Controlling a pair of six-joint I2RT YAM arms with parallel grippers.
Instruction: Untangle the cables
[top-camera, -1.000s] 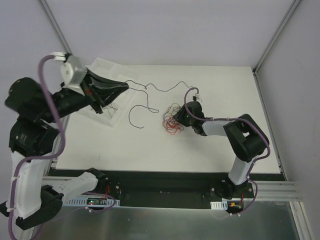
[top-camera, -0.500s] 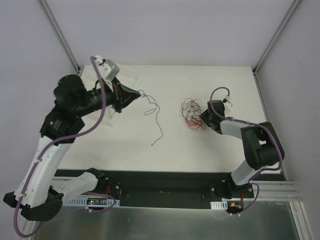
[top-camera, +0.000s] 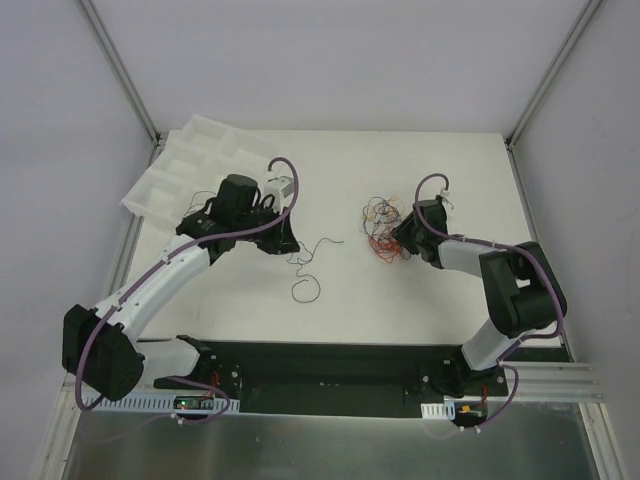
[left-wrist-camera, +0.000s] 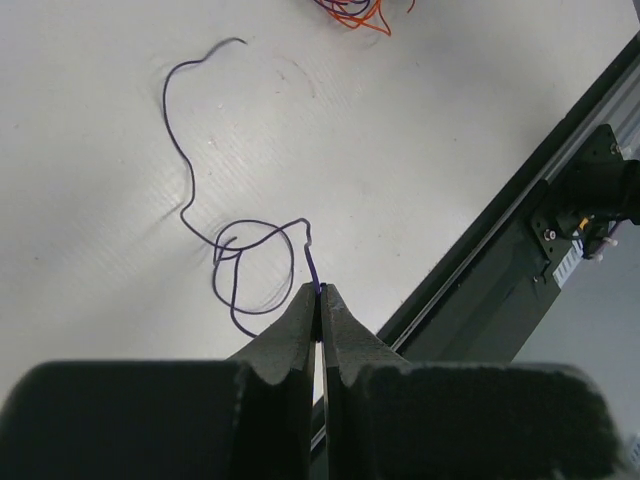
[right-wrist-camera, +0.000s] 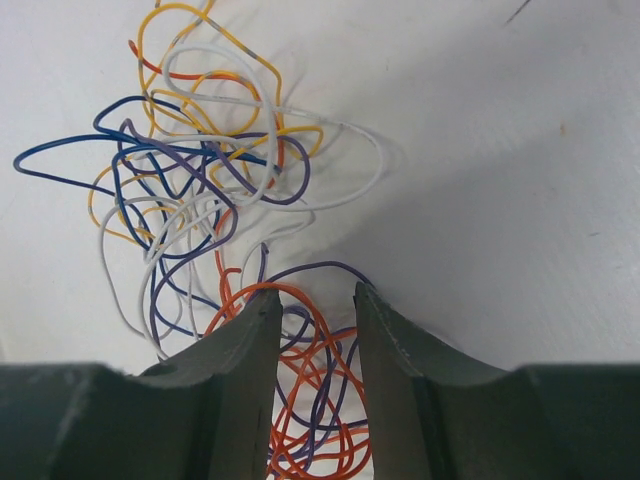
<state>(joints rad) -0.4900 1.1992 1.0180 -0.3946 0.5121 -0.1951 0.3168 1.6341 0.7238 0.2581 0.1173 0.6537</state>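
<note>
The left gripper (left-wrist-camera: 318, 300), fully closed, is pinching a loose purple wire (left-wrist-camera: 183, 195) partway along. The right gripper (right-wrist-camera: 312, 305), half open, is straddling orange loops of the wire tangle (right-wrist-camera: 200, 170).

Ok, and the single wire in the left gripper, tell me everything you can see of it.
The loose wire is hair-thin, dark purple-blue and flexible. A middle part is pinched between the shut tips of the left gripper. From there it curls into a small double loop, and runs off in a long wavy tail. It mostly lies on the white table, well apart from the coloured tangle, touching nothing else.
</note>
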